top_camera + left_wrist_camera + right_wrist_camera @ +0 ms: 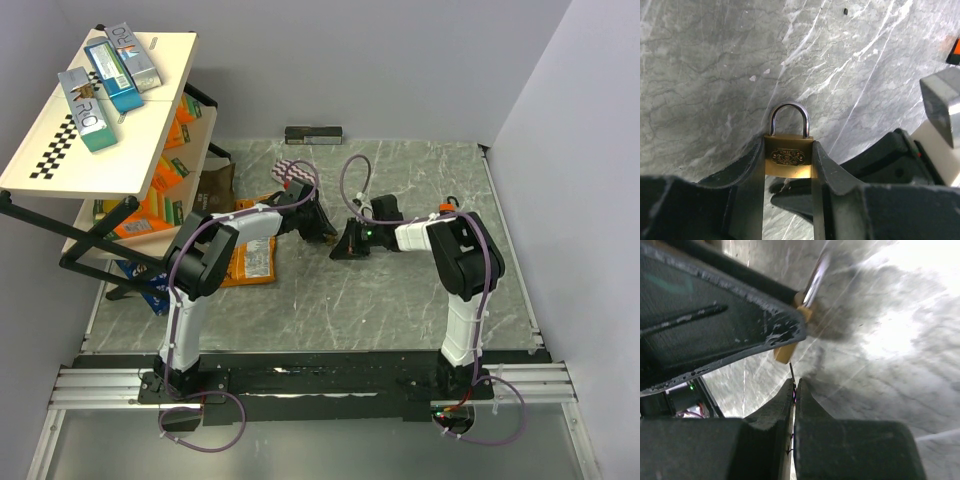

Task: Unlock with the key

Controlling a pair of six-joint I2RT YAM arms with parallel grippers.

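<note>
Left wrist camera catches the left gripper (pixel 788 146) clamped partway closed on a small brass padlock (pixel 788 159), its two dark fingers (pixel 752 172) pressing the lock's narrow sides. The padlock's steel shackle (pixel 789 117) points away from the lens, both legs seated in the body, above a grey marble-patterned tabletop (pixel 705 75).

From the right wrist camera, the right gripper (pixel 794 382) shows its fingertips pinched together with almost no gap. A thin dark sliver, the key (pixel 791 372), sticks out from between them. The key points toward the bottom edge of the padlock, whose brass peeks out from behind a left-arm finger. Whether its tip has entered the keyhole cannot be told.

Seen from overhead, the two grippers meet nose to nose near the middle of the table, both arms reaching inward. A tilted shelf rack (pixel 110 110) carrying boxes (pixel 120 65) stands at the table's left, and an orange packet (pixel 252 265) lies flat beside the left arm.
</note>
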